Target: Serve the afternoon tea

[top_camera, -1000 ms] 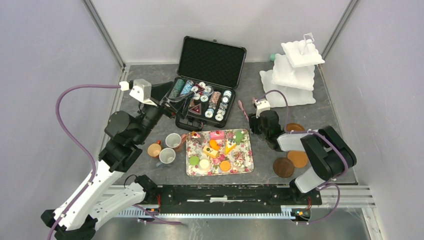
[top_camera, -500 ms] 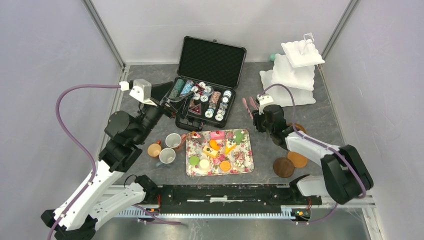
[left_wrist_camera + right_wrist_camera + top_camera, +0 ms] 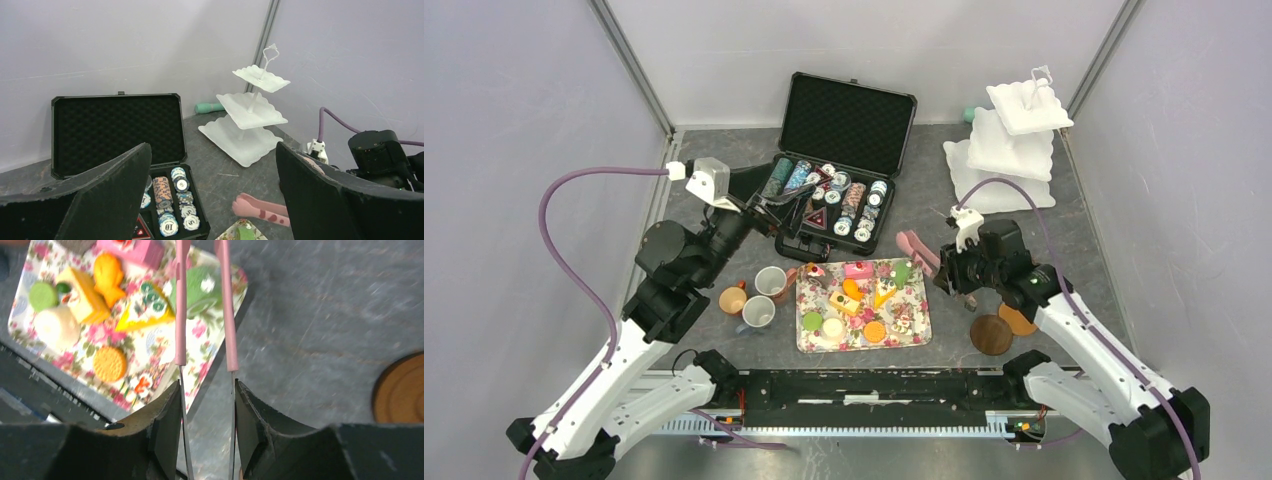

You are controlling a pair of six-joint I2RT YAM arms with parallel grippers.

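Cake-picking step, seen from overhead and from both wrists. The right gripper (image 3: 206,390) is closed on the handle end of the pink tongs (image 3: 180,315), whose two arms stand apart and reach over the right corner of the floral tray (image 3: 914,325) toward the green roll (image 3: 200,287). The tips leave the wrist view, so contact with the roll cannot be judged. The other toy cakes (image 3: 854,295) lie on the tray, and the three mugs (image 3: 758,300) stand just beside its left edge.

The left gripper (image 3: 212,150) hangs wide open and empty above the poker-chip case (image 3: 834,195).

The next move probably calls for squeezing the tongs on one cake and carrying it to the white three-tier stand (image 3: 1009,150), well apart at the far right.

The only legible writing is "10" on a chip (image 3: 168,227), and a second chip possibly reads "5".
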